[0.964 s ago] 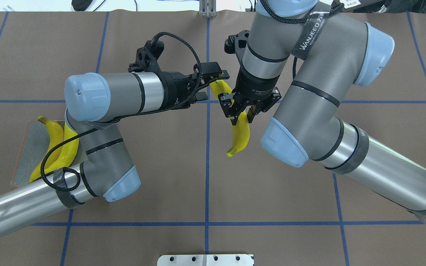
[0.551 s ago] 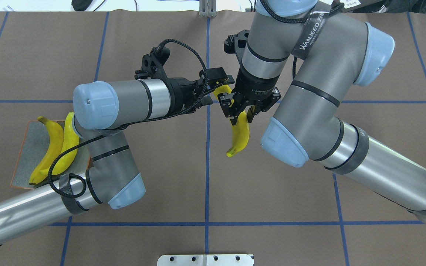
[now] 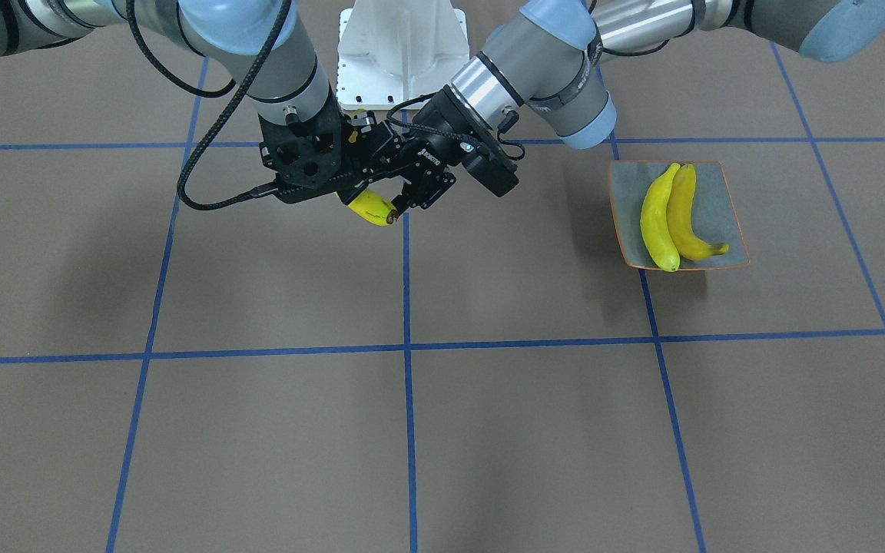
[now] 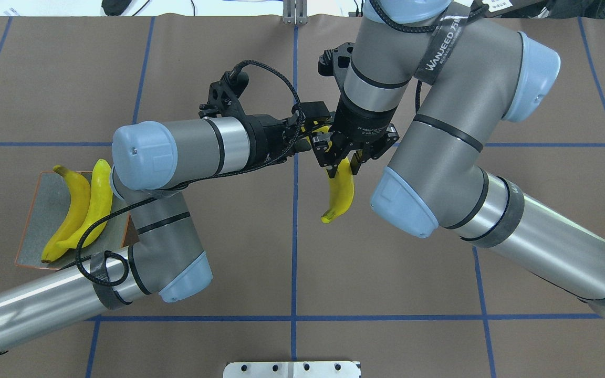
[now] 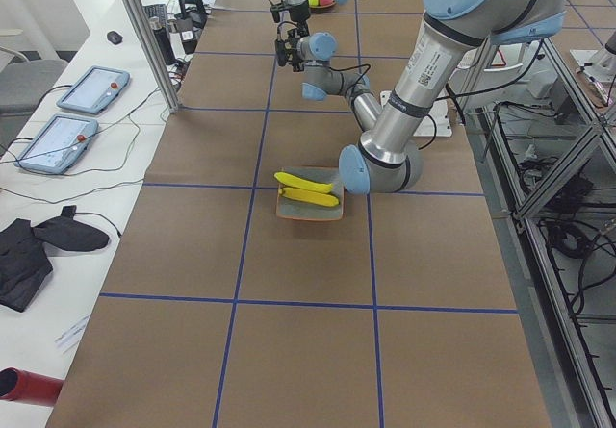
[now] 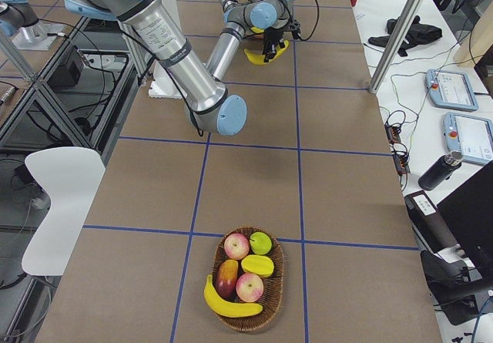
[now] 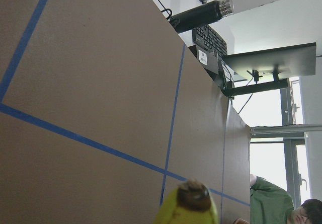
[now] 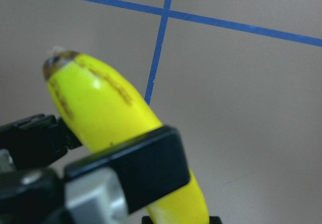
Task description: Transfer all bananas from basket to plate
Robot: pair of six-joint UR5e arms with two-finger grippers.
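Observation:
My right gripper (image 4: 340, 167) is shut on a yellow banana (image 4: 342, 191) and holds it above the table's middle; the right wrist view shows the banana (image 8: 110, 108) between the fingers. My left gripper (image 4: 317, 130) is open, with its fingers on either side of the banana's far end; the tip shows low in the left wrist view (image 7: 188, 209). Two bananas (image 4: 74, 210) lie side by side on the grey-green, orange-rimmed plate (image 4: 40, 210) at the left. One banana (image 6: 231, 306) lies in the wicker basket (image 6: 273, 316) at the right end of the table.
The basket also holds apples (image 6: 236, 245) and other fruit. The white robot base (image 3: 400, 46) stands at the table's near edge. The left arm's elbow (image 4: 176, 273) hangs close beside the plate. Blue tape lines cross the brown table (image 4: 229, 236).
My left arm has moved right, toward the held banana, and its open fingers now flank the banana's far end. The right arm and banana have not moved.

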